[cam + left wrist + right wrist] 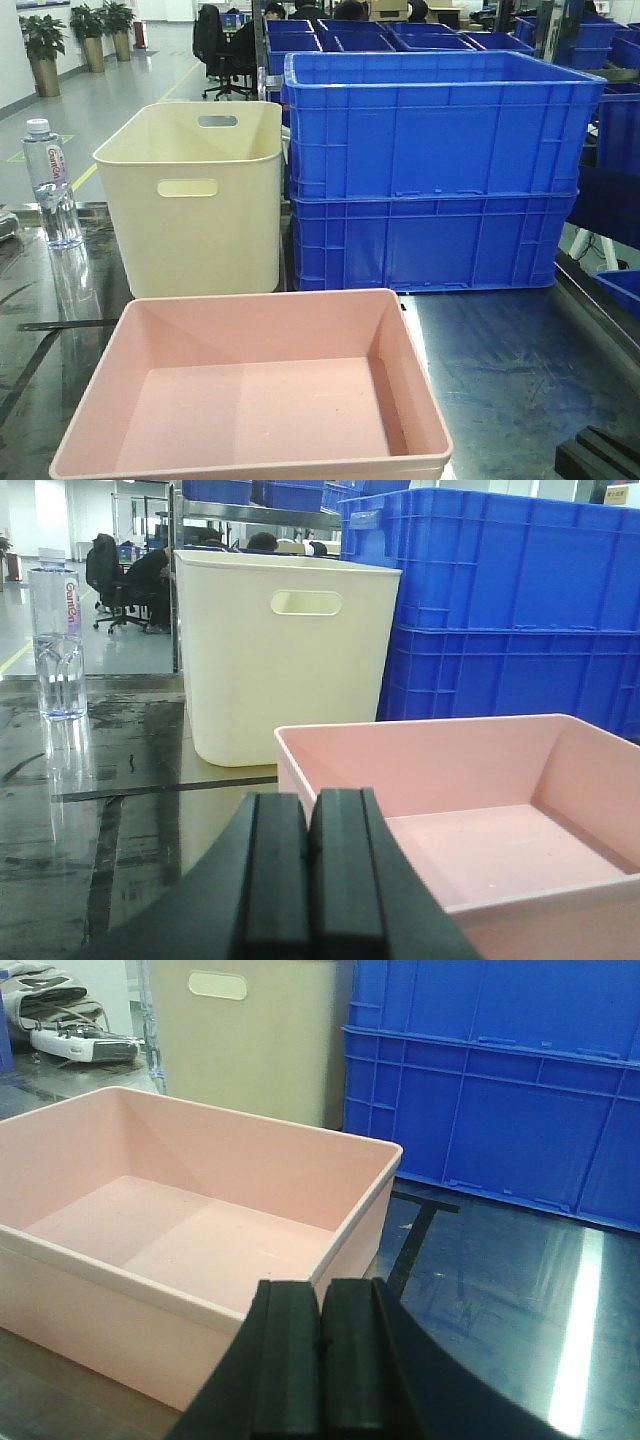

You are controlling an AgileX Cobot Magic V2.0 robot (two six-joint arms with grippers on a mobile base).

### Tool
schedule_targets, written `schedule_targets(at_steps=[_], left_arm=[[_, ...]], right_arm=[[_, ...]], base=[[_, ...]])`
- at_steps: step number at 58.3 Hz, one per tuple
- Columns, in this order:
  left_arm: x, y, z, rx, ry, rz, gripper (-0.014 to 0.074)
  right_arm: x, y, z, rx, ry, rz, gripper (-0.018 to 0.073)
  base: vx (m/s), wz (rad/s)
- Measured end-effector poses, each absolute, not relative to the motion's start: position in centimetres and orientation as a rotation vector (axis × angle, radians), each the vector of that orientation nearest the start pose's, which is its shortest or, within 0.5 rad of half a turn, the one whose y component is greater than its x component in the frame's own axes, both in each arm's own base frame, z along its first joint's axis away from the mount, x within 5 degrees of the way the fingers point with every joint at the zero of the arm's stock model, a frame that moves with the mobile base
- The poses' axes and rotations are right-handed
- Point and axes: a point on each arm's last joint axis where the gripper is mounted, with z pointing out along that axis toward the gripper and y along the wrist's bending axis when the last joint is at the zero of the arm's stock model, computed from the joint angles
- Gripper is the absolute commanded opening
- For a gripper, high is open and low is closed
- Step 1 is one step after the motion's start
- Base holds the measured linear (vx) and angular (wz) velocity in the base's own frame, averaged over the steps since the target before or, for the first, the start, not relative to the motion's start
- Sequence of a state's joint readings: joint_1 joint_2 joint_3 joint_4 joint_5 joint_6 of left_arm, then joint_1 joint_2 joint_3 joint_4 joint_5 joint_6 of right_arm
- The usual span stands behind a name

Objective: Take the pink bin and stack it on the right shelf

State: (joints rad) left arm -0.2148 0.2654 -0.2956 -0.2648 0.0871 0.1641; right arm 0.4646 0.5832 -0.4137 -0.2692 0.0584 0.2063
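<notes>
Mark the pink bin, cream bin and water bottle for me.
pink bin [250, 410]: exterior front view, on its inner floor.
cream bin [190, 235]: exterior front view, on its front wall below the handle slot.
water bottle [52, 185]: exterior front view, on its clear body below the label.

Tall cream bin with handle slots, two stacked blue crates just beside, water bottle standing left, potted plants far behind.

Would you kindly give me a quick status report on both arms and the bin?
Left end effector shut, empty. Right end effector shut, empty. Shallow pale pink plastic bin ungrasped on dark glossy shelf top. Tall cream plastic bin and stacked blue plastic crates directly behind.
</notes>
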Motion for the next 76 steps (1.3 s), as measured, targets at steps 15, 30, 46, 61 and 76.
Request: schedule_targets(at_steps=[15,30,46,61,76], left_arm=[[7.3,-1.8,28.6,0.109,1.539,-0.261,-0.0008],[5.9,-0.7,22.0,0.123,1.618,-0.060,-0.0008],[5.6,-0.3,18.9,0.049,1.673,-0.024,-0.0008],[5.6,-0.3,18.9,0.047,1.673,-0.026,-0.0008],[5.6,-0.3,18.9,0.047,1.673,-0.026,-0.0008]], right_arm=[[11.4,5.6,29.9,-0.436,1.661,0.285,-0.0008],[11.4,5.6,29.9,-0.435,1.661,0.286,-0.0008],[11.4,5.6,29.9,-0.435,1.661,0.286,-0.0008],[11.4,5.6,29.9,-0.435,1.661,0.286,-0.0008],[11.4,5.6,29.9,-0.435,1.661,0.286,-0.0008]], base=[[0.00,0.00],[0.00,0.00],[0.00,0.00],[0.00,0.00],[0.00,0.00]])
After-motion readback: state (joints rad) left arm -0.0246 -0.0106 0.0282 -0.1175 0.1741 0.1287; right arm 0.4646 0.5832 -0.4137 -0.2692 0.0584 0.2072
